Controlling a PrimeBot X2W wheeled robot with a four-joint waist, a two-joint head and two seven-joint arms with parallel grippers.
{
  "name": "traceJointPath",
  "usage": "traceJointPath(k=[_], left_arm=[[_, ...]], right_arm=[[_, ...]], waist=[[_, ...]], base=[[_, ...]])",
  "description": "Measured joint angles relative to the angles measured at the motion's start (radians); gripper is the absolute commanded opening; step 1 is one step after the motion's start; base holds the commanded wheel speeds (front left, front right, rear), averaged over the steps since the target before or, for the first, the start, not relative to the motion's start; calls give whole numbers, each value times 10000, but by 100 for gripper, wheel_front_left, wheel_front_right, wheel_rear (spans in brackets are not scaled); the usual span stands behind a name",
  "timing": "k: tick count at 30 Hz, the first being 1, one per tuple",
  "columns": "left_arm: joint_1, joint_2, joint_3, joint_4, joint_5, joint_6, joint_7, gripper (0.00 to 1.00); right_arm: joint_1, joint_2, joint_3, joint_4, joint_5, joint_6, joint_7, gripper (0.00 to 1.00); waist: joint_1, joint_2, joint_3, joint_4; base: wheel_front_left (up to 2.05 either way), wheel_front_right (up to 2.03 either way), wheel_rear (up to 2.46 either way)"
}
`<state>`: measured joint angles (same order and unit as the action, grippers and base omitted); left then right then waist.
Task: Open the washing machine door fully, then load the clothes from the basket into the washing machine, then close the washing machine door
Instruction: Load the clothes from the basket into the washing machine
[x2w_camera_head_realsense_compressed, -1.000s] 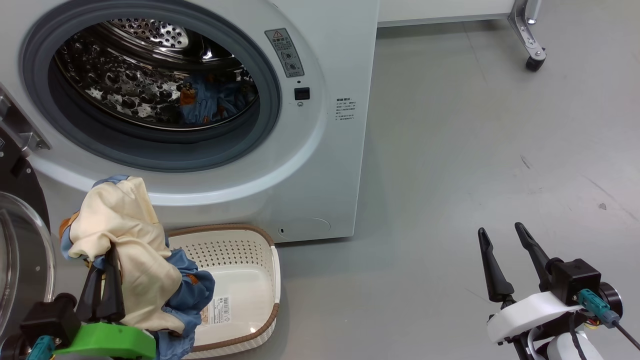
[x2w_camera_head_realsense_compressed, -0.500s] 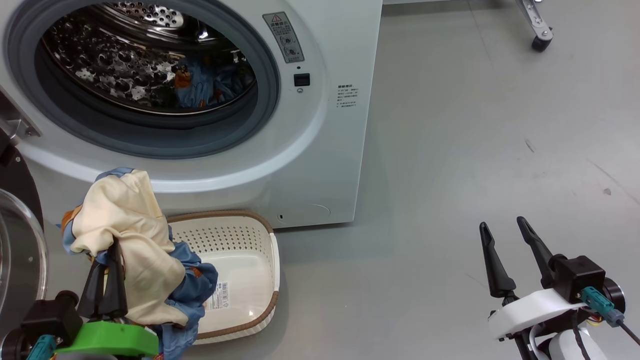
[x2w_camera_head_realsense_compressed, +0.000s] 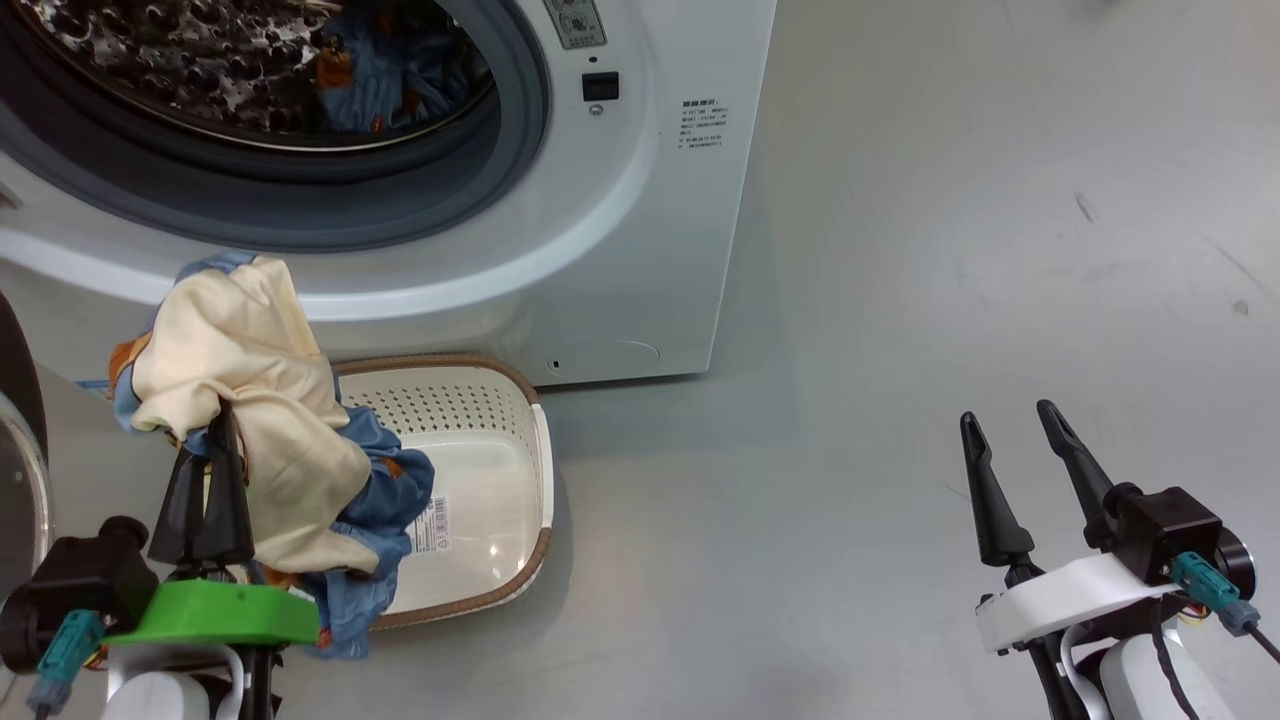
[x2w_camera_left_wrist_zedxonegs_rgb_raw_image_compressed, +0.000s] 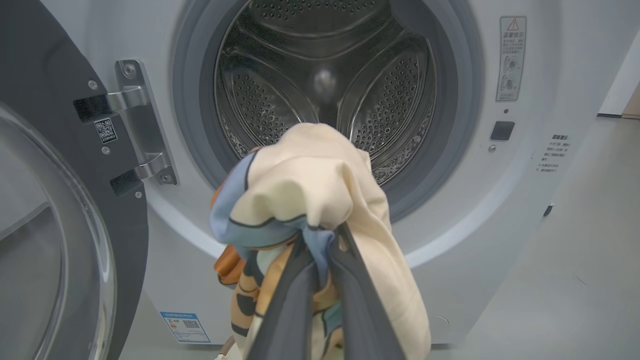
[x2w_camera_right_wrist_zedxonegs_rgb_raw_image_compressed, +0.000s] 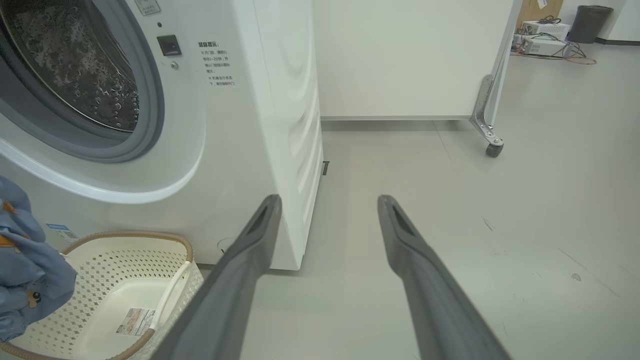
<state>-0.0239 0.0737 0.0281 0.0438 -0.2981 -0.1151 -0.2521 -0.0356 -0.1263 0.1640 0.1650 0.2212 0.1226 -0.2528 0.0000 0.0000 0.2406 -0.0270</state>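
Note:
My left gripper (x2w_camera_head_realsense_compressed: 222, 425) is shut on the clothes (x2w_camera_head_realsense_compressed: 250, 400), a cream garment bunched with light blue fabric, hanging over the left end of the basket (x2w_camera_head_realsense_compressed: 535, 450). In the left wrist view the clothes (x2w_camera_left_wrist_zedxonegs_rgb_raw_image_compressed: 310, 185) hang from my gripper (x2w_camera_left_wrist_zedxonegs_rgb_raw_image_compressed: 320, 237) in front of the washing machine's (x2w_camera_left_wrist_zedxonegs_rgb_raw_image_compressed: 525, 225) open steel drum (x2w_camera_left_wrist_zedxonegs_rgb_raw_image_compressed: 325, 75). No garment lies inside the drum. The washing machine door (x2w_camera_left_wrist_zedxonegs_rgb_raw_image_compressed: 50, 150) stands swung open at the left. My right gripper (x2w_camera_head_realsense_compressed: 1007, 412) is open and empty over bare floor, well right of the washing machine (x2w_camera_head_realsense_compressed: 640, 200).
The basket (x2w_camera_right_wrist_zedxonegs_rgb_raw_image_compressed: 100, 260) sits on the grey floor against the washer's front, with a barcode sticker (x2w_camera_right_wrist_zedxonegs_rgb_raw_image_compressed: 132, 320) on its bottom. A white panel on a caster (x2w_camera_right_wrist_zedxonegs_rgb_raw_image_compressed: 492, 150) stands behind the washer to the right. Boxes and a dark bin (x2w_camera_right_wrist_zedxonegs_rgb_raw_image_compressed: 590, 20) are far back.
The head view has tilted downward, so the washer and basket sit higher in the picture. Left gripper stays shut on the clothes; right gripper stays open.

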Motion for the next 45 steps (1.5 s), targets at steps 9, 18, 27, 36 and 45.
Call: traceJointPath(k=[9, 18, 27, 36, 45], left_arm=[[-864, -35, -2, -23, 0, 0, 0, 0], [-1871, -67, -81, 84, 31, -35, -2, 0], [-2974, -46, 19, 447, 31, -48, -2, 0], [-4335, 405, 163, 1081, 75, -81, -2, 0], [-5655, 1083, 119, 1950, 282, -90, 4, 0]], right_arm=[[-328, 2, -63, -215, 0, 0, 0, 100], [-688, 8, -190, -416, -2, 0, 0, 100], [-1109, 107, -151, -470, 0, 0, 0, 100], [-1495, 276, -61, -443, 0, 0, 0, 100], [-1651, 347, 84, -230, 31, 0, 0, 100]], waist=[[0, 0, 924, -62], [1, 0, 1973, -122], [1, 0, 2963, -185], [1, 0, 3608, -427], [1, 0, 3693, -671]], base=[[0, 0, 0], [0, 0, 0], [0, 0, 0], [0, 0, 0], [0, 0, 0]])
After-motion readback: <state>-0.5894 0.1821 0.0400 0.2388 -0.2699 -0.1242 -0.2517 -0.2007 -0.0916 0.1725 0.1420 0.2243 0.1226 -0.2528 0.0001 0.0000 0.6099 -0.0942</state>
